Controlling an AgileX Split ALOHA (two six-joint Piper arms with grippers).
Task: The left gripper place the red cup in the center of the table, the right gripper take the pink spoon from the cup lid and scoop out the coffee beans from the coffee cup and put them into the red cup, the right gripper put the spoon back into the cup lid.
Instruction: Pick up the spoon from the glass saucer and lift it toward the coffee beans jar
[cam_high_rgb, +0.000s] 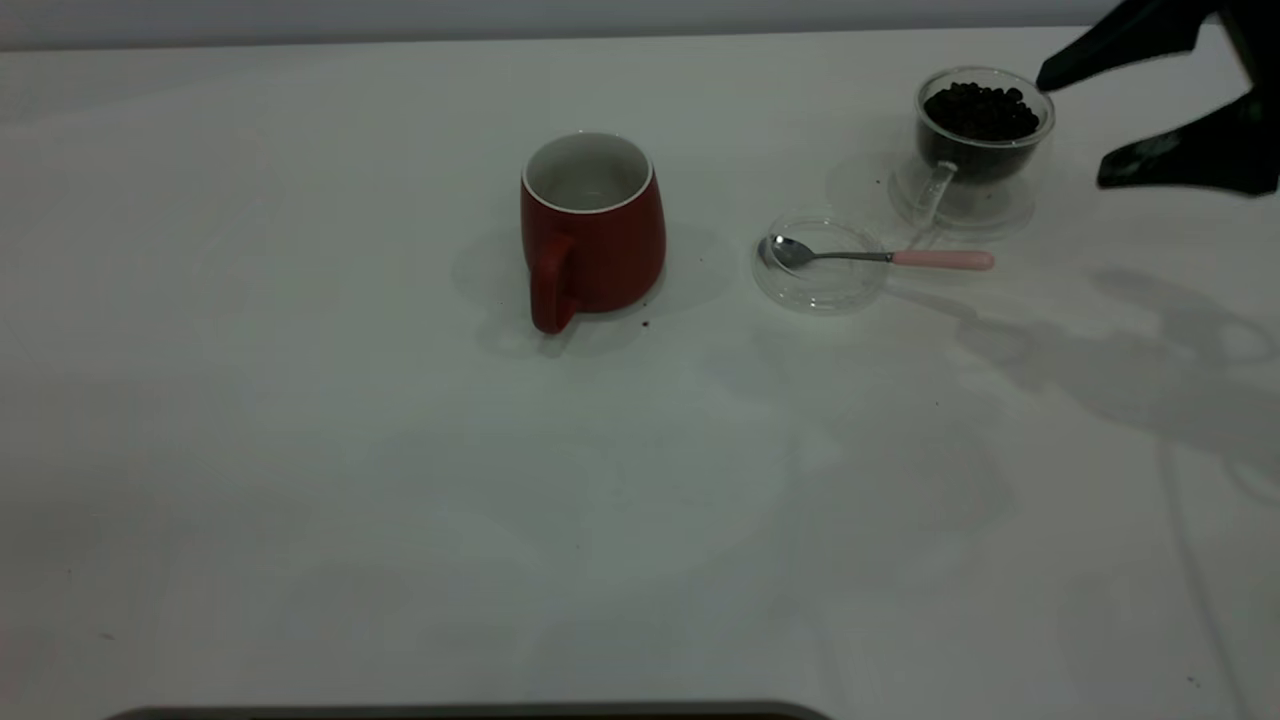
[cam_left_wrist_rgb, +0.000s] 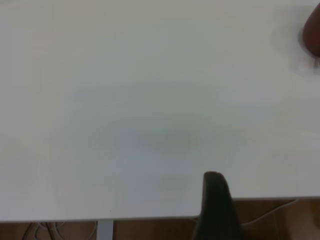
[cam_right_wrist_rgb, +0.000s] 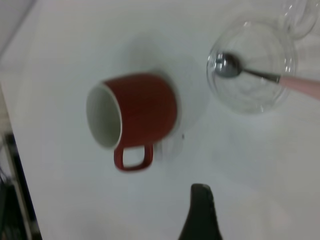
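The red cup (cam_high_rgb: 595, 240) (cam_right_wrist_rgb: 145, 107) stands upright near the middle of the table (cam_high_rgb: 400, 450), its handle toward the front edge; its white inside looks empty. To its right lies the clear cup lid (cam_high_rgb: 820, 290) (cam_right_wrist_rgb: 252, 100). The pink spoon (cam_high_rgb: 880, 257) (cam_right_wrist_rgb: 250, 72) rests with its bowl in the lid and its handle sticking out to the right. Behind them is the glass coffee cup (cam_high_rgb: 985, 150), full of coffee beans (cam_high_rgb: 980, 110). My right gripper (cam_high_rgb: 1070, 131) hovers open just right of that cup, holding nothing. The left wrist view shows one black finger (cam_left_wrist_rgb: 214, 200) of my left gripper over bare table, far from the red cup (cam_left_wrist_rgb: 314, 32).
A few dark specks (cam_high_rgb: 645, 323) lie beside the mug. A dark rounded edge (cam_high_rgb: 470, 712) runs along the table's front. In the left wrist view the table's edge (cam_left_wrist_rgb: 150, 215) shows with brown floor beyond it.
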